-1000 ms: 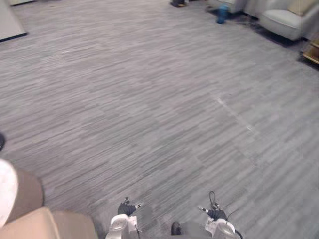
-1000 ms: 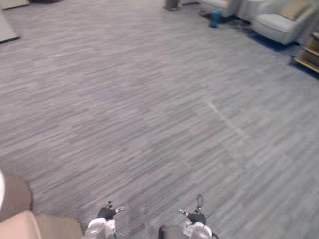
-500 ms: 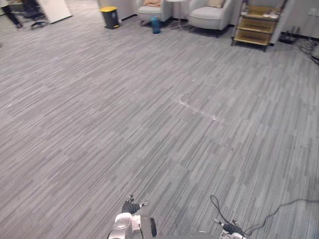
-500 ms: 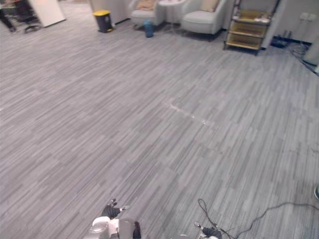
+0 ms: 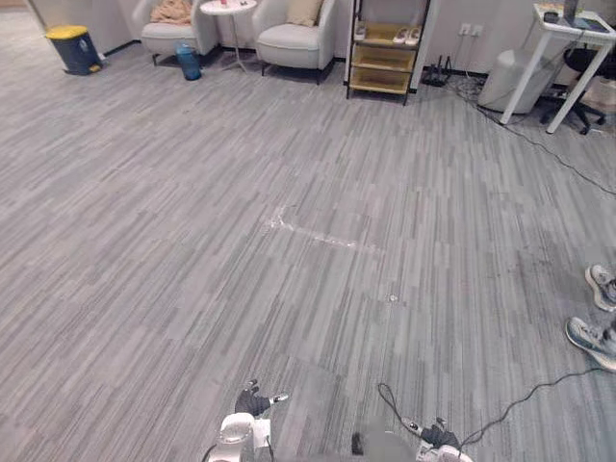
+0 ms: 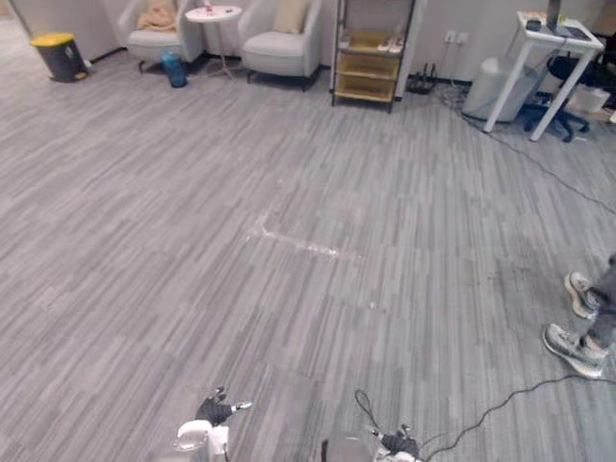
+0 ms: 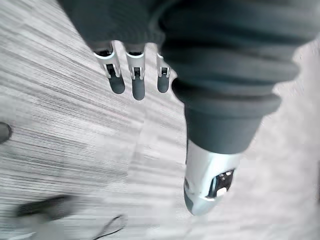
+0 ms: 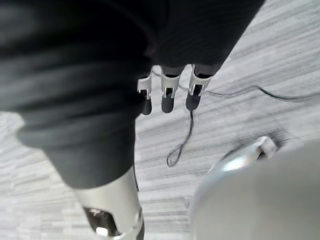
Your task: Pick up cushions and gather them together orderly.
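Cushions sit at the far wall, both to the left of the open wooden shelf (image 5: pixel 380 58). The upright cushion (image 5: pixel 303 12) leans against the back of the pale armchair (image 5: pixel 289 38) just beside the shelf. The slumped cushion (image 5: pixel 173 12) lies on a second armchair (image 5: pixel 168 34) further left of the shelf; its outline looks crumpled, and it is too far off to tell its shape with certainty. A wide stretch of grey floor (image 5: pixel 289 241) lies between the robot and the shelf. A person's shoes (image 5: pixel 599 332) stand well to the right of the shelf, on the robot's side of it.

The left hand (image 7: pixel 134 75) hangs released, fingers straight and slack over the floor, with nothing in it. The right hand (image 8: pixel 168 97) hangs the same way, also empty.

Both cushions are probably light, soft and easily squashed, with a cloth cover that gives the fingers friction, so slipping and breakage seem unlikely. The likely trouble is sagging: pinched at one corner, a cushion would droop and swing, and would be hard to set down squarely. A steadier hold would be on the two opposite side edges, one hand pressing each flank. The upright cushion offers its free top edge and sides above the seat of the armchair beside the shelf, so it looks the easier of the two to take first.
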`<state>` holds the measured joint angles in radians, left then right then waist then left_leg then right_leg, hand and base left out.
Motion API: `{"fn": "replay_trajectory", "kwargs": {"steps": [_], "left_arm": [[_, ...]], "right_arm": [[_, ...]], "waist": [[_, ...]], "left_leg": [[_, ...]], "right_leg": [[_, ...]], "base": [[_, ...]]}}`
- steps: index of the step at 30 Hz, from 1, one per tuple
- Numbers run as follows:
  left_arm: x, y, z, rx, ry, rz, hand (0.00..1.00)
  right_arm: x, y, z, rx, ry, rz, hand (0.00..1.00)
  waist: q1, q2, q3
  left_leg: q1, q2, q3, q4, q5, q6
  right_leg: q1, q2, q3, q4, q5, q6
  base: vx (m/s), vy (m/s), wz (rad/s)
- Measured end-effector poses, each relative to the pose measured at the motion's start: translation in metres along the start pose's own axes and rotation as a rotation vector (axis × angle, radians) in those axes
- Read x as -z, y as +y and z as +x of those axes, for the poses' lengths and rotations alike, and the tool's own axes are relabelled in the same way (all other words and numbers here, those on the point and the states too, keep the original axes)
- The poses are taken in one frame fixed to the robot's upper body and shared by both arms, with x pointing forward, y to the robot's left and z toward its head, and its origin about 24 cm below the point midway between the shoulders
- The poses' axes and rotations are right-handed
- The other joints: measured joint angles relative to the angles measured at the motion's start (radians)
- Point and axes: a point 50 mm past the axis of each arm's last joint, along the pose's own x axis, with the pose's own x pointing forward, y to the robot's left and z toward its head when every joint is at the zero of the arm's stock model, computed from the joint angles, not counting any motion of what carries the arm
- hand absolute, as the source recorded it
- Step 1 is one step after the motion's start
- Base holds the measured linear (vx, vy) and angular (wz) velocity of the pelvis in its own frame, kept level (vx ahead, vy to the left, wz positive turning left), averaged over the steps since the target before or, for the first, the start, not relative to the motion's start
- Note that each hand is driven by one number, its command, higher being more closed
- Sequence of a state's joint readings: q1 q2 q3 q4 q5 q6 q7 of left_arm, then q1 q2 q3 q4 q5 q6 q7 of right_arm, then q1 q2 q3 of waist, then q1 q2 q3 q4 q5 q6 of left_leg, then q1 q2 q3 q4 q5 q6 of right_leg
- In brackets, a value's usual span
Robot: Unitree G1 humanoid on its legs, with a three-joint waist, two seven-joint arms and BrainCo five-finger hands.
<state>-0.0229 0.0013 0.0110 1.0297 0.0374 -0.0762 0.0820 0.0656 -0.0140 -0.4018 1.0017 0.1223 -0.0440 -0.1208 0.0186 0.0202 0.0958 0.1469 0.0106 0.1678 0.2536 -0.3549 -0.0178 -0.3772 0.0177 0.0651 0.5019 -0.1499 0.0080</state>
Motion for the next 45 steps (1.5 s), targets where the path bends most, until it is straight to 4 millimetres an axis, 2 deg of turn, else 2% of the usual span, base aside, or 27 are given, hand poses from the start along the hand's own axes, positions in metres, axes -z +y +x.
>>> {"fn": "replay_trajectory", "kwargs": {"steps": [2,5,8,10,12,14,15,17,19,20,21,22,23,25,27,29,31,32,33,34,35,37,38,39,40,41,45], "left_arm": [[0.002,-0.007,0.0,0.012,0.013,-0.018,0.0],[0.002,-0.014,-0.002,0.02,0.008,-0.043,0.0],[-0.003,-0.012,-0.002,0.007,-0.021,-0.052,0.0],[-0.006,-0.012,-0.002,0.007,-0.035,-0.052,0.0],[-0.008,-0.012,-0.002,0.008,-0.044,-0.051,0.0],[-0.004,-0.013,-0.003,0.015,-0.038,-0.044,0.0],[-0.004,-0.012,-0.003,0.011,-0.039,-0.05,0.0],[-0.002,-0.006,-0.003,-0.007,-0.031,-0.053,0.0],[-0.004,-0.004,-0.003,-0.013,-0.041,-0.059,0.0],[-0.005,-0.003,-0.002,-0.017,-0.047,-0.063,0.0],[-0.005,-0.001,-0.002,-0.02,-0.047,-0.063,0.0],[-0.005,0.0,-0.002,-0.025,-0.044,-0.064,0.0],[-0.003,0.0,-0.002,-0.024,-0.034,-0.064,0.0],[-0.001,-0.005,-0.003,-0.012,-0.019,-0.067,0.0],[-0.004,-0.012,0.0,0.01,-0.013,-0.052,0.0],[-0.006,-0.013,0.0,0.011,-0.02,-0.052,0.0],[-0.005,-0.013,0.0,0.013,-0.017,-0.049,0.0],[-0.003,-0.011,0.0,0.011,-0.009,-0.046,0.0],[-0.002,-0.011,0.0,0.011,-0.004,-0.046,0.0],[0.003,-0.014,-0.001,0.022,0.02,-0.045,0.0],[0.004,-0.014,-0.001,0.021,0.026,-0.054,0.0],[0.005,-0.013,-0.001,0.015,0.028,-0.065,0.0],[0.002,-0.011,0.0,0.003,0.02,-0.083,0.0],[0.0,-0.01,0.0,0.0,0.015,-0.089,0.0],[-0.003,-0.006,0.0,-0.013,-0.005,-0.102,0.0],[-0.005,-0.005,0.0,-0.018,-0.012,-0.103,0.0],[-0.011,-0.008,-0.001,-0.004,-0.055,-0.082,0.0]], "right_arm": [[-0.005,-0.006,0.002,0.025,-0.006,0.015,0.0],[-0.004,-0.01,0.001,0.031,-0.011,0.008,0.0],[0.002,-0.006,-0.001,0.023,0.004,0.014,0.0],[-0.003,-0.003,0.001,0.017,-0.004,0.012,0.0],[-0.011,0.0,0.003,0.017,-0.02,0.028,0.0],[-0.017,-0.005,0.005,0.031,-0.034,0.03,0.0],[-0.016,-0.006,0.005,0.035,-0.031,0.019,0.0],[-0.01,-0.009,0.005,0.045,-0.003,-0.011,0.0],[-0.001,-0.012,0.003,0.048,0.025,-0.044,0.0],[0.007,-0.013,0.001,0.048,0.046,-0.046,0.0],[0.012,-0.01,-0.001,0.032,0.054,-0.067,0.0],[0.013,-0.007,-0.002,0.016,0.046,-0.086,0.0],[0.009,-0.005,-0.002,0.008,0.026,-0.089,0.0],[0.002,-0.004,-0.002,0.0,-0.013,-0.108,0.0],[-0.006,-0.002,-0.001,-0.005,-0.051,-0.104,0.0],[-0.009,-0.001,-0.001,-0.008,-0.062,-0.101,0.0],[-0.01,-0.001,0.0,-0.003,-0.066,-0.091,0.0],[-0.008,-0.002,0.0,0.0,-0.057,-0.088,0.0],[-0.007,-0.003,0.0,0.002,-0.052,-0.088,0.0],[-0.01,-0.008,0.001,0.016,-0.053,-0.094,0.0],[-0.013,-0.007,0.002,0.015,-0.059,-0.092,0.0],[-0.01,-0.007,0.002,0.015,-0.047,-0.09,0.0],[-0.01,-0.005,0.002,0.007,-0.047,-0.092,0.0],[-0.01,-0.005,0.002,0.005,-0.047,-0.094,0.0],[-0.01,0.0,0.002,-0.012,-0.047,-0.099,0.0],[-0.009,0.005,0.001,-0.034,-0.046,-0.125,0.0],[-0.01,0.011,0.001,-0.058,-0.049,-0.153,0.0]], "waist": [[-0.003,0.033,0.004],[-0.002,0.041,0.027],[0.024,0.049,0.034],[0.045,0.046,0.034],[0.044,0.051,0.041],[0.047,0.072,0.04],[0.053,0.073,0.041],[0.064,0.046,0.02],[0.056,0.025,0.023],[0.06,0.009,0.024],[0.062,-0.012,0.027],[0.06,-0.017,0.027],[0.055,-0.017,0.027],[0.043,-0.01,0.026],[0.024,0.005,0.034],[0.024,0.008,0.037],[0.018,0.006,0.037],[0.016,-0.019,0.037],[0.012,-0.024,0.04],[0.008,0.012,0.041],[0.008,0.017,0.043],[-0.002,0.023,0.041],[-0.021,0.026,0.044],[-0.02,0.027,0.044],[0.001,0.031,0.054],[0.013,0.03,0.065],[0.043,0.028,0.068]], "left_leg": [[-0.011,0.026,-0.051,0.087,0.03,-0.033],[-0.193,0.057,-0.051,0.547,0.226,-0.001],[-0.333,0.129,-0.028,0.791,0.178,0.021],[-0.408,0.123,-0.008,0.706,0.148,0.003],[-0.433,0.067,-0.011,0.444,0.13,-0.013],[-0.418,0.002,-0.044,0.025,0.225,-0.046],[-0.419,-0.006,-0.052,0.023,0.284,-0.035],[-0.411,-0.063,-0.044,0.053,0.259,0.026],[-0.406,-0.096,-0.039,0.104,0.208,0.072],[-0.374,-0.113,-0.036,0.093,0.188,0.079],[-0.311,-0.133,-0.033,0.07,0.165,0.086],[-0.268,-0.139,-0.037,0.055,0.152,0.088],[-0.216,-0.141,-0.042,0.036,0.139,0.086],[-0.118,-0.14,-0.067,-0.024,0.132,0.087],[0.004,-0.109,-0.096,-0.098,0.133,0.086],[0.048,-0.077,-0.099,-0.112,0.131,0.084],[0.072,-0.051,-0.112,-0.113,0.119,0.063],[0.103,-0.044,-0.136,-0.113,0.101,0.034],[0.113,-0.042,-0.149,-0.113,0.094,0.022],[0.128,0.001,-0.173,-0.106,0.092,0.003],[0.132,0.01,-0.191,-0.079,0.112,-0.024],[0.087,0.026,-0.199,0.054,0.129,-0.029],[-0.03,0.037,-0.207,0.336,0.178,-0.048],[-0.075,0.042,-0.204,0.429,0.222,-0.049],[-0.197,0.083,-0.189,0.678,0.247,-0.042],[-0.28,0.119,-0.157,0.807,0.215,-0.039],[-0.415,0.132,-0.018,0.637,0.149,-0.019]], "right_leg": [[0.04,0.004,-0.023,-0.006,-0.022,-0.03],[0.179,-0.013,-0.019,-0.085,-0.04,-0.054],[0.365,-0.004,0.011,-0.198,-0.064,-0.086],[0.419,-0.022,0.042,-0.248,-0.091,-0.077],[0.451,-0.044,0.075,-0.259,-0.114,-0.069],[0.48,-0.06,0.13,-0.268,-0.181,-0.051],[0.49,-0.062,0.145,-0.271,-0.192,-0.044],[0.524,-0.107,0.21,-0.302,-0.199,-0.049],[0.508,-0.125,0.249,-0.2,-0.194,-0.007],[0.478,-0.123,0.252,-0.084,-0.199,0.055],[0.395,-0.114,0.253,0.15,-0.167,0.193],[0.336,-0.105,0.249,0.302,-0.149,0.25],[0.278,-0.095,0.222,0.441,-0.148,0.252],[0.18,-0.091,0.143,0.555,-0.17,0.208],[0.105,-0.095,0.009,0.434,-0.222,0.105],[0.046,-0.081,-0.031,0.233,-0.206,0.069],[0.009,-0.054,-0.019,0.041,-0.107,0.05],[0.008,-0.042,0.025,-0.12,0.051,0.044],[0.016,-0.042,0.029,-0.129,0.129,0.04],[0.018,-0.015,0.006,-0.078,0.094,-0.003],[0.008,-0.009,-0.006,-0.02,0.042,-0.024],[0.033,-0.002,-0.032,0.018,-0.014,-0.046],[0.092,-0.001,-0.065,-0.006,-0.048,-0.06],[0.11,0.003,-0.069,-0.019,-0.053,-0.068],[0.185,0.02,-0.072,-0.058,-0.065,-0.088],[0.269,0.03,-0.076,-0.104,-0.074,-0.102],[0.424,0.019,-0.061,-0.214,-0.107,-0.124]], "base": [[0.54,-0.145,0.23],[0.46,-0.12,-0.02],[0.43,-0.035,-0.29],[0.34,0.084,-0.53],[0.35,0.159,-0.57],[0.35,0.222,-0.64],[0.46,0.253,-0.66],[0.58,0.256,-0.36],[0.51,0.215,0.17],[0.5,0.168,0.04],[0.49,0.149,-0.1],[0.48,0.108,-0.16],[0.47,0.077,-0.15],[0.46,0.036,0.04],[0.46,-0.033,0.42],[0.51,-0.101,0.34],[0.5,-0.176,0.38],[0.42,-0.186,0.35],[0.64,-0.289,0.29],[0.52,-0.243,0.15],[0.62,-0.292,0.11],[0.41,-0.222,0.41],[0.41,-0.234,0.59],[0.45,-0.246,0.36],[0.33,-0.155,-0.06],[0.31,-0.14,-0.11],[0.25,-0.072,-0.1]]}}
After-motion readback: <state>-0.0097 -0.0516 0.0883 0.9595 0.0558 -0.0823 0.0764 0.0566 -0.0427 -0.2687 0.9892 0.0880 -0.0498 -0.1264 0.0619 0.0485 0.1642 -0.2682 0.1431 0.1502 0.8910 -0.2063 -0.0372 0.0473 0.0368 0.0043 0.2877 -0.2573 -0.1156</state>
